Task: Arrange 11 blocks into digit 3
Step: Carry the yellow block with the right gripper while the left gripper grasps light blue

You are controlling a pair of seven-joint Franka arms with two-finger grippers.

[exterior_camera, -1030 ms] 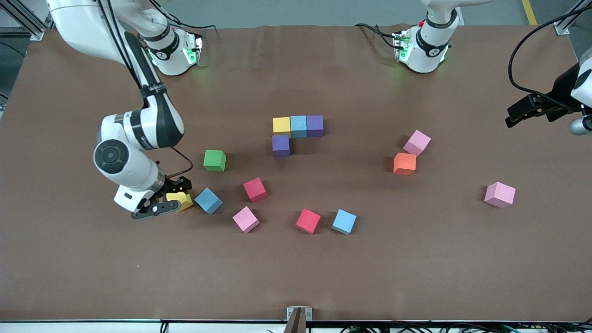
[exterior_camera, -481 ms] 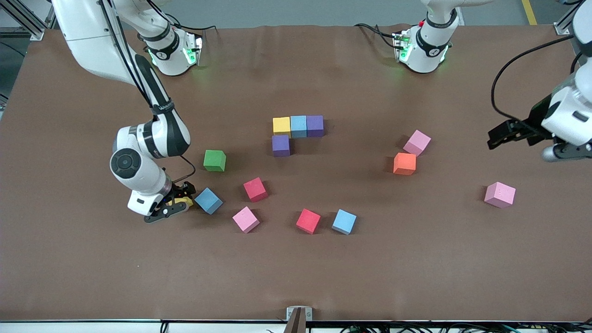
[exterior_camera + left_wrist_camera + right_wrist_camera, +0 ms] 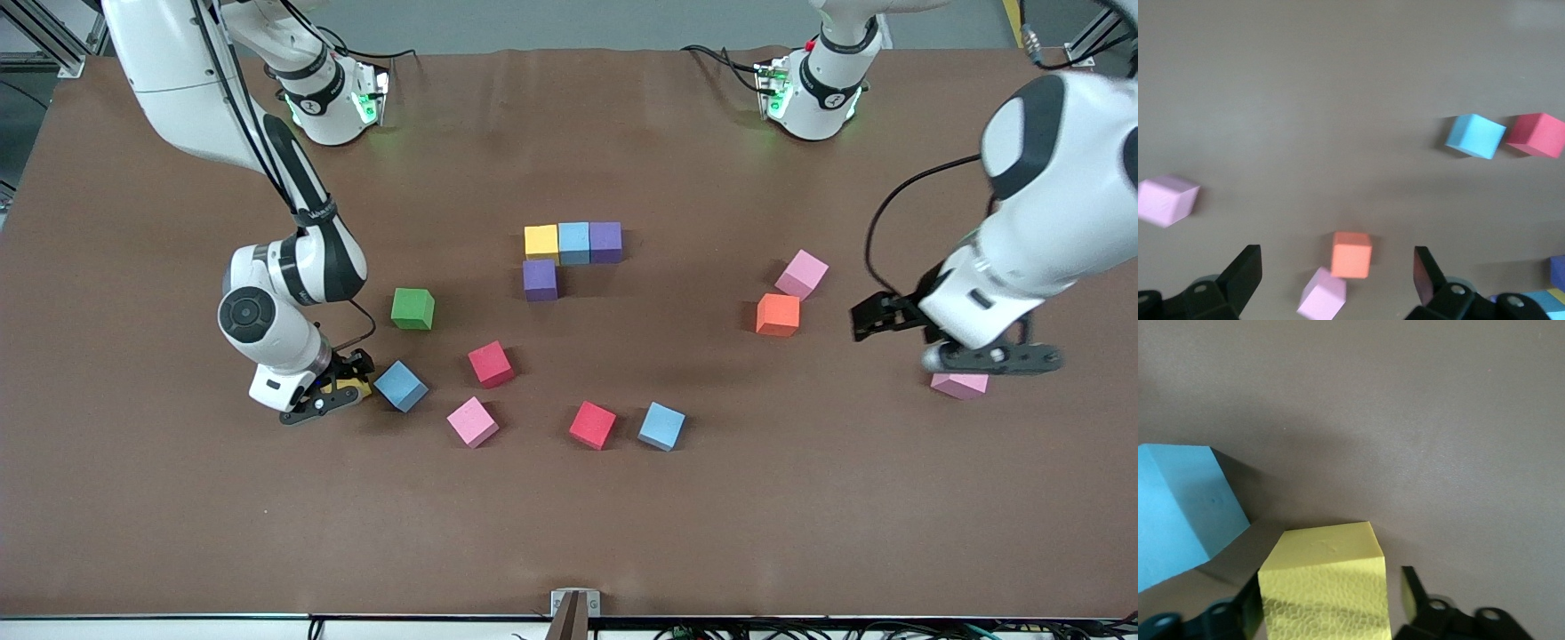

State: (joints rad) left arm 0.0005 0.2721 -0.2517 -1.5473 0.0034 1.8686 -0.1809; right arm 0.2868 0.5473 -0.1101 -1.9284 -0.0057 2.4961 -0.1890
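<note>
Yellow [image 3: 541,241], blue [image 3: 574,242] and purple [image 3: 605,241] blocks form a touching bar, with a second purple block [image 3: 540,279] against its yellow end. My right gripper [image 3: 324,397] is down at the table with its fingers round a loose yellow block [image 3: 1325,587]. One finger touches it and a small gap shows at the other. A blue block [image 3: 400,385] lies beside it. My left gripper [image 3: 1336,277] hangs open and empty high over the left arm's end, near the orange block [image 3: 778,314]. In the front view it partly covers a pink block [image 3: 960,386].
A green cube [image 3: 412,308] sits near the right gripper. Loose red [image 3: 491,364], pink [image 3: 472,421], red [image 3: 593,424] and blue [image 3: 661,426] cubes lie nearer the front camera than the bar. Another pink cube [image 3: 801,273] touches the orange one's corner.
The left arm has swung in from the table's end and come over the lone pink block. The right gripper's fingers have narrowed round the yellow block.
</note>
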